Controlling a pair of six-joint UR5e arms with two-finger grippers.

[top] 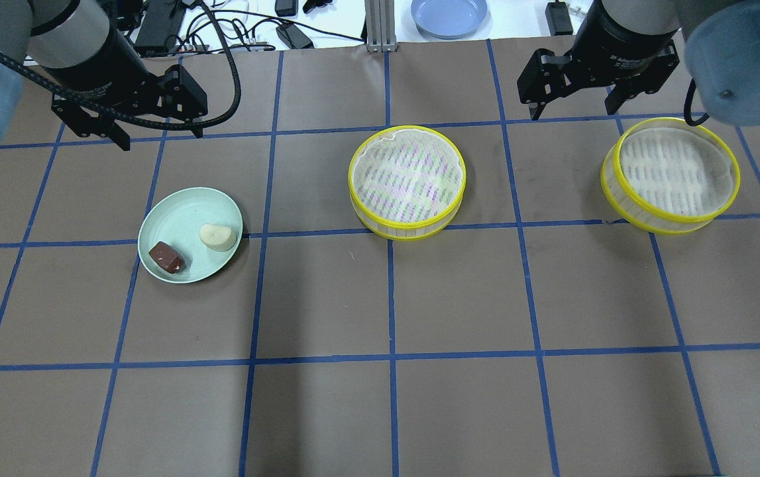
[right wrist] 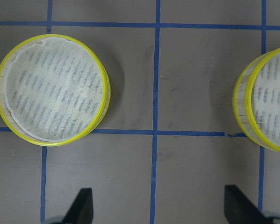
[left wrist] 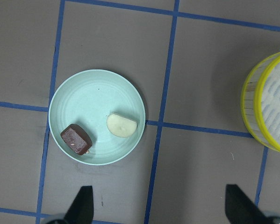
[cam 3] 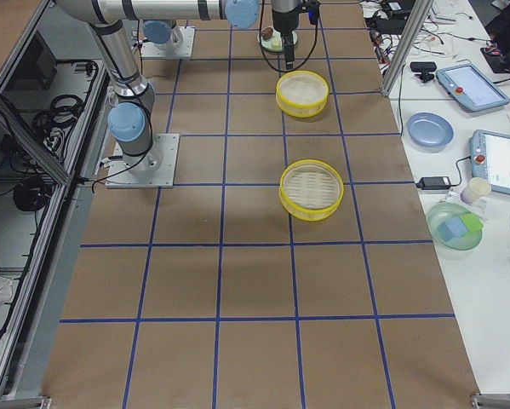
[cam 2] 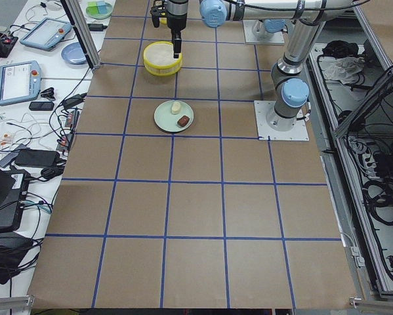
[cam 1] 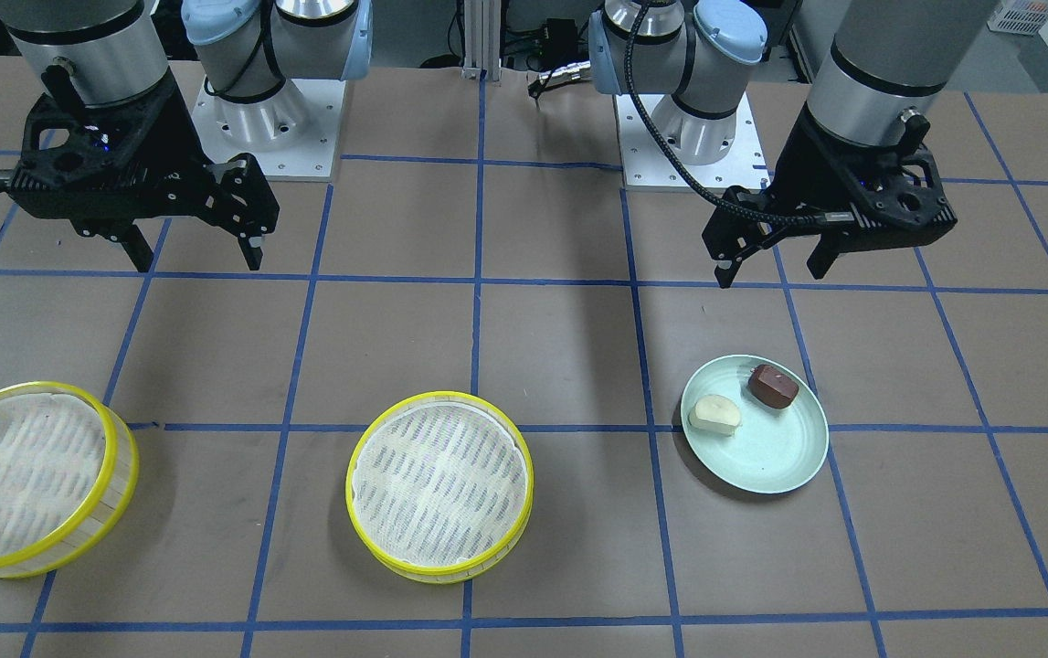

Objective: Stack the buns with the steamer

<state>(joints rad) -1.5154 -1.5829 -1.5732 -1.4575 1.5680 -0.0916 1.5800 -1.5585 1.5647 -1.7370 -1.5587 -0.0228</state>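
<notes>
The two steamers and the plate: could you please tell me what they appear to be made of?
Steamers: pale slatted walls, likely bamboo or wood, with glossy yellow rims, perhaps plastic; a white woven liner, probably cloth, lies inside each. Plate: smooth pale green with a soft sheen, plastic or ceramic; I cannot tell which.

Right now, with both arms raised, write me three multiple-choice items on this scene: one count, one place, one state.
1. How many yellow-rimmed steamers are out? A one; B three; C two.
2. Where do the cream bun and the brown bun lie? A on bare table; B on the green plate; C in a steamer.
3. How do the left arm's jaws stand? A open, empty; B shut on a bun; C shut on a rim.
Key: 1 C, exactly two show from overhead; 2 B, both rest inside its rim; 3 A, the wrist view shows fingers wide apart, nothing between.
</notes>
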